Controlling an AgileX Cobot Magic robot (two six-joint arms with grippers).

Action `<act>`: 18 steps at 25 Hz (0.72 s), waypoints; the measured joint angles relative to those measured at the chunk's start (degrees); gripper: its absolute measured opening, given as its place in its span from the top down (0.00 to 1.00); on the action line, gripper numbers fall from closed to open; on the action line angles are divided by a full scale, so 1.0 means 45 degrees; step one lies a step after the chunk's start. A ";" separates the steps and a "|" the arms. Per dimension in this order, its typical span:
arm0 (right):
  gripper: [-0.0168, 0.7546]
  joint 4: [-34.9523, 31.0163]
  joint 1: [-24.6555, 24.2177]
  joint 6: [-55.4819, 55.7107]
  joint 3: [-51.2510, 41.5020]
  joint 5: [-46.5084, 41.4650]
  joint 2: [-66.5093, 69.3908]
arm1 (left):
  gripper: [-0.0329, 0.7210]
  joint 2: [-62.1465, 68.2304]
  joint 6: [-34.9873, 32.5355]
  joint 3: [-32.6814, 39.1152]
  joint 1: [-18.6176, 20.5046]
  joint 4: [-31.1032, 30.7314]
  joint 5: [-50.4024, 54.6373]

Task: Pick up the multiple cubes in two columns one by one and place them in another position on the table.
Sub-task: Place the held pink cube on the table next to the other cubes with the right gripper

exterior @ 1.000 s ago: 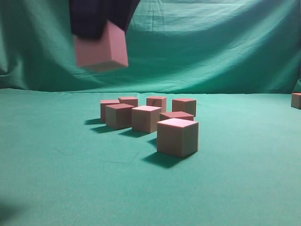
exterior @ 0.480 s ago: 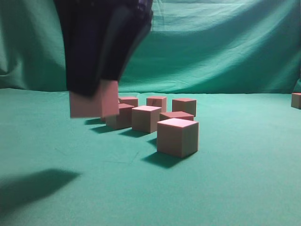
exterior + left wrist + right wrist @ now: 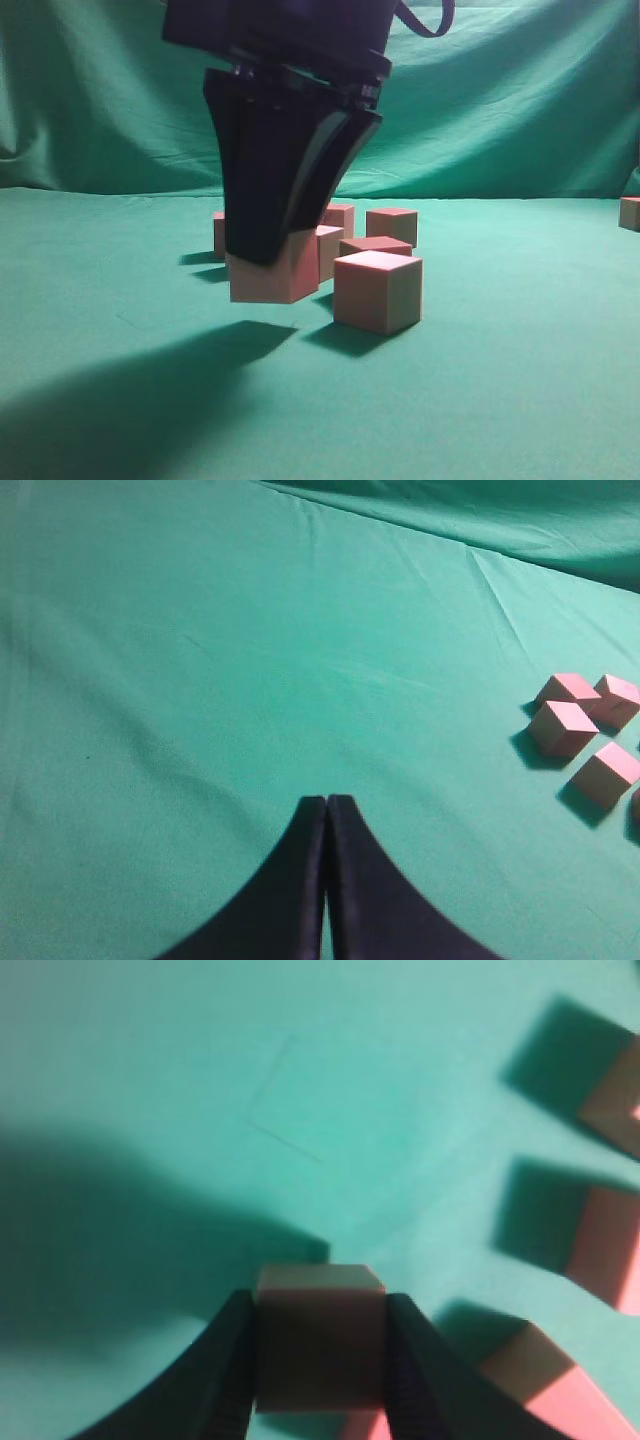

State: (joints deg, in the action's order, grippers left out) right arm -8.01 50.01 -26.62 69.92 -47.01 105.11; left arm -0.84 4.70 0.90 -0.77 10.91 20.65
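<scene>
On the broad green-cloth worktop (image 3: 520, 380), small pink-topped wooden cubes (image 3: 378, 290) cluster mid-scene. The right gripper (image 3: 262, 262) clamps one cube (image 3: 272, 280) by opposite flat sides, just above the cloth, near-left of the cluster; probably light, rigid, easily pinched. The left gripper (image 3: 327, 802) is closed, empty.

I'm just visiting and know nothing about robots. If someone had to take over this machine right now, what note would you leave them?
Right tool: shut on one cube, held low, just above the table; its shadow lies underneath.
Left tool: shut, empty, over bare cloth away from the cubes.
Cubes: a cluster sits mid-table behind the held one, nearest cube right of it; one lone cube at the far right edge.
Done: this cube picked up.
Left: set it down, release, then move the remaining cubes one at a time.
</scene>
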 joint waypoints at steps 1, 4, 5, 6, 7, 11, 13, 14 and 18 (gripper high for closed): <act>0.62 -0.0095 -0.0061 -0.0027 -0.0034 0.0071 0.0000 | 0.96 0.0000 0.0000 0.0000 0.0000 0.0000 0.0000; 0.62 -0.0294 -0.0061 -0.0233 -0.0091 0.0219 0.0000 | 0.96 0.0000 0.0000 0.0000 0.0000 0.0000 0.0000; 0.62 -0.0345 -0.0061 -0.0260 -0.0091 0.0286 0.0000 | 0.96 0.0000 0.0000 0.0000 0.0000 0.0000 0.0000; 0.62 -0.0371 -0.0061 -0.0316 -0.0091 0.0347 0.0000 | 0.96 0.0000 0.0000 0.0000 0.0000 0.0000 0.0000; 0.62 -0.0371 -0.0061 -0.0379 -0.0091 0.0352 0.0000 | 0.96 0.0000 0.0000 0.0000 0.0000 0.0000 0.0000; 0.62 -0.0416 -0.0061 -0.0613 -0.0091 0.0372 0.0000 | 0.96 0.0000 0.0000 0.0000 0.0000 0.0000 0.0000; 0.62 -0.0506 -0.0061 -0.0845 -0.0091 0.0231 0.0000 | 0.96 0.0000 0.0000 0.0000 0.0000 0.0000 0.0000; 0.62 -0.0584 -0.0061 -0.0906 -0.0091 0.0175 0.0000 | 0.96 0.0000 0.0000 0.0000 0.0000 0.0000 0.0000; 0.62 -0.0637 -0.0061 -0.1029 -0.0091 0.0073 0.0000 | 0.96 0.0000 0.0000 0.0000 0.0000 0.0000 0.0000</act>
State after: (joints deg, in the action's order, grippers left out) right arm -10.88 49.74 -31.26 69.51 -46.68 105.11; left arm -0.84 4.70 0.90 -0.77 10.91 20.65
